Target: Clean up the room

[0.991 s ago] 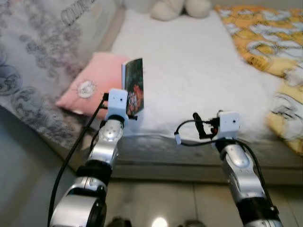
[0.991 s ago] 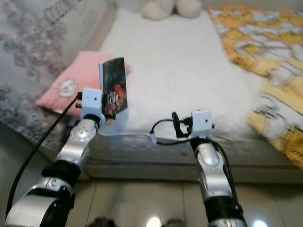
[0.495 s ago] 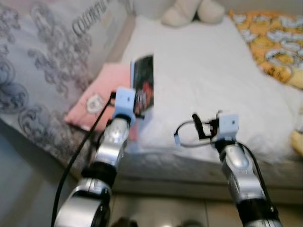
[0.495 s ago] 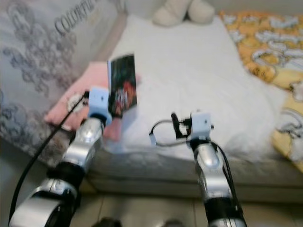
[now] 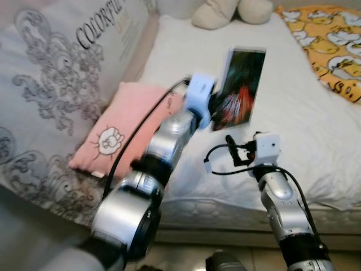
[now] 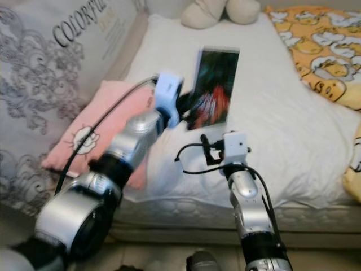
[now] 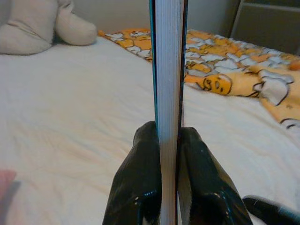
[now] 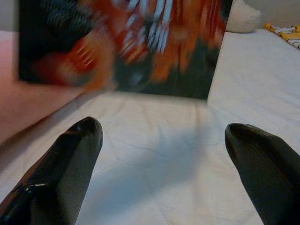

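Left fingers (image 7: 140, 187) clamped — right fingers (image 8: 70, 159) apart.

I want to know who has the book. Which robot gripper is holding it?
The left gripper: its black fingers pinch the book upright above the white bed. The right gripper is spread open, with nothing in it, just in front of the book.

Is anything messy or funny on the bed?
Yes. The yellow duck blanket lies rumpled along the bed's right side, and the pink pillow sits askew at the left edge. The left hand holds a book above the bed.
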